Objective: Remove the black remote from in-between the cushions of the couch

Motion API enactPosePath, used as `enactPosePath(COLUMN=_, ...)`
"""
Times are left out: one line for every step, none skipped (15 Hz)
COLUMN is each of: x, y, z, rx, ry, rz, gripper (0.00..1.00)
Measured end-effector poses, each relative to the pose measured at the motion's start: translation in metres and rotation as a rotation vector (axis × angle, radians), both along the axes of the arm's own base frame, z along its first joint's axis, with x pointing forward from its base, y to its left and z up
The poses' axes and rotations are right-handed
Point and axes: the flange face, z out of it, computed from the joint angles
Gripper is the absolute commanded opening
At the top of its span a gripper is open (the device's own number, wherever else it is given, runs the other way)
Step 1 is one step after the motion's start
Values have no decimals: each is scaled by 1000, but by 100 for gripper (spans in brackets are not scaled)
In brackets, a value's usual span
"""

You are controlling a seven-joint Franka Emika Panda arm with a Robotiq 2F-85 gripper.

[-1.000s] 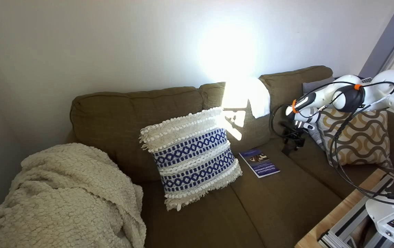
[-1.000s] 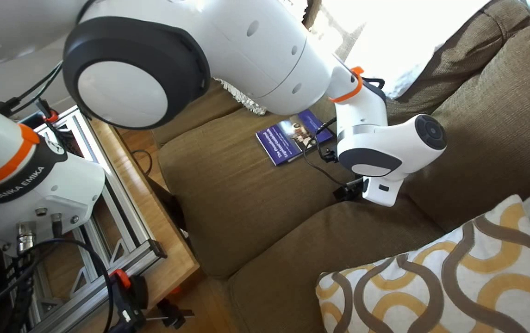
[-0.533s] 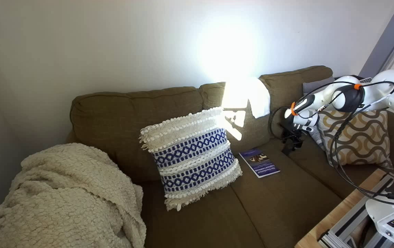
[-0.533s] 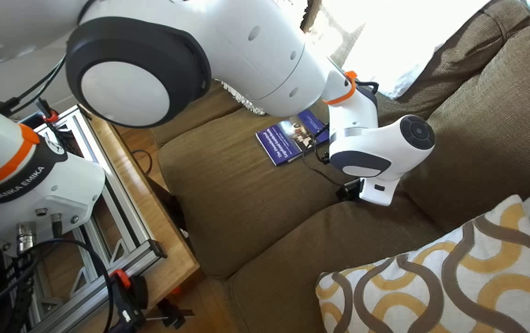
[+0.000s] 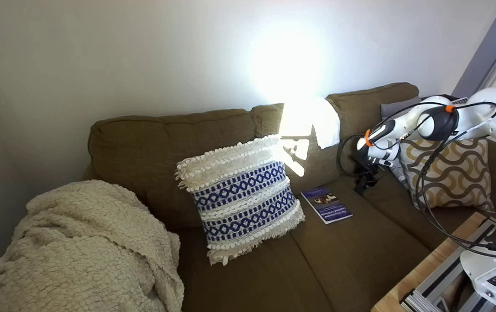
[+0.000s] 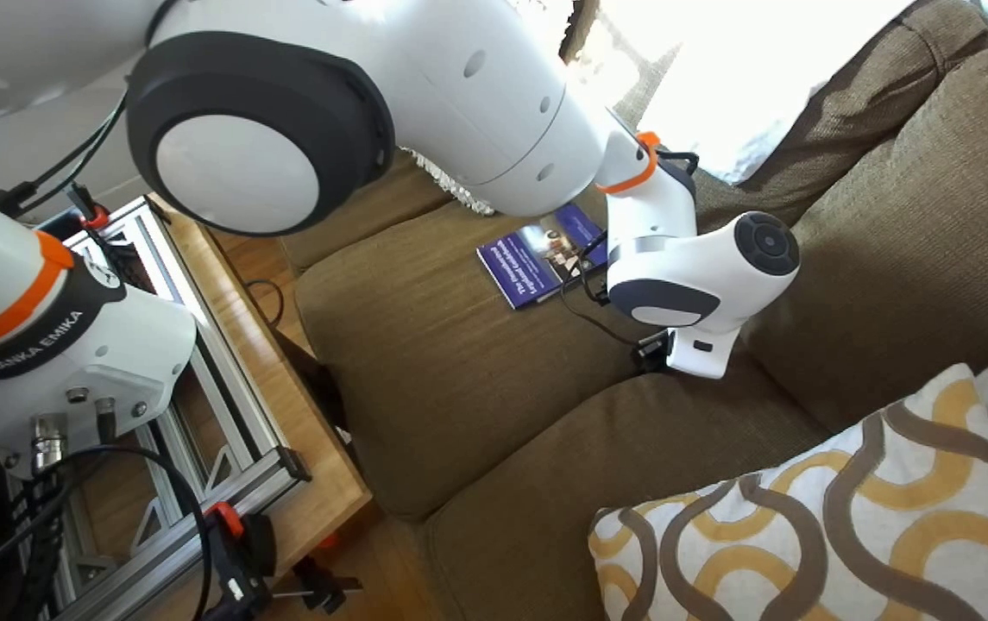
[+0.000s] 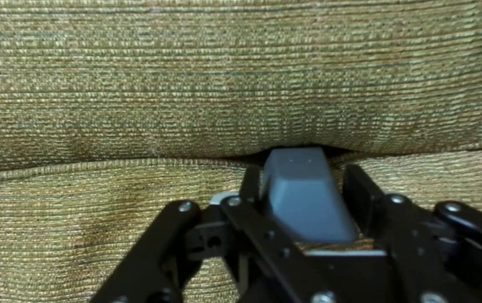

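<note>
The black remote [image 7: 308, 202] stands on end in the seam between the cushions, its lower end down in the dark gap. In the wrist view one seat cushion [image 7: 224, 84] lies above the seam and another cushion [image 7: 76, 235] below. My gripper [image 7: 302, 174] has a finger on each side of the remote. The left finger is close against it, though contact is unclear; a thin strip of fabric shows between remote and right finger. In both exterior views the gripper hangs low over the couch [image 5: 360, 242], and the remote cannot be told apart from the black fingers.
A blue book [image 6: 537, 259] lies on the seat near the arm. The lattice-patterned pillow [image 5: 451, 173] stands beside the wrist, and a blue-and-white fringed pillow [image 5: 243, 199] leans on the back. A loose cable [image 5: 341, 151] loops by the wrist. A wooden table edge [image 6: 321, 466] borders the couch.
My hand has shifted slightly, towards the left in both exterior views. The fingers look drawn closer together than before. Book and pillows have stayed put.
</note>
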Motion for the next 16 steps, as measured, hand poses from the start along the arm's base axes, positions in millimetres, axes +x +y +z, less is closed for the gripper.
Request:
enactPosePath(x=0, y=0, z=0, rx=0, ry=0, rz=1, gripper=27)
enactPosePath(x=0, y=0, z=0, rx=0, ry=0, rz=2, gripper=27)
enactPosePath(x=0, y=0, z=0, rx=0, ry=0, rz=2, gripper=27)
enactPosePath(x=0, y=0, z=0, rx=-1, ry=-1, rz=2, gripper=27)
enactPosePath(x=0, y=0, z=0, rx=-1, ry=-1, rz=2, gripper=27)
enactPosePath(x=1, y=-1, z=1, rx=-2, ry=-2, rz=2, gripper=27)
enactPosePath(x=1, y=-2, z=2, rx=-3, ry=-3, rz=2, gripper=27)
enactPosePath(x=2, y=-2, z=3, rx=-3, ry=-4, rz=1, gripper=27)
enactPosePath(x=2, y=-3, z=3, rx=-4, ry=-5, rz=2, gripper=27)
enactPosePath(x=3, y=-3, z=4, rx=-4, ry=-5, rz=2, gripper=27)
enactPosePath(x=4, y=-3, z=5, rx=-1, ry=-4, rz=3, gripper=27)
enactPosePath(x=5, y=-4, z=6, rx=3, ry=-2, rz=3, gripper=27)
enactPosePath(x=5, y=-4, z=7, rx=7, ry=1, rz=3, gripper=27)
enactPosePath(x=5, y=-5, z=8, rx=11, ry=3, rz=3, gripper=27)
enactPosePath(x=6, y=-6, z=9, rx=13, ry=4, rz=2, gripper=27)
enactPosePath(x=6, y=-7, z=10, rx=12, ry=3, rz=2, gripper=27)
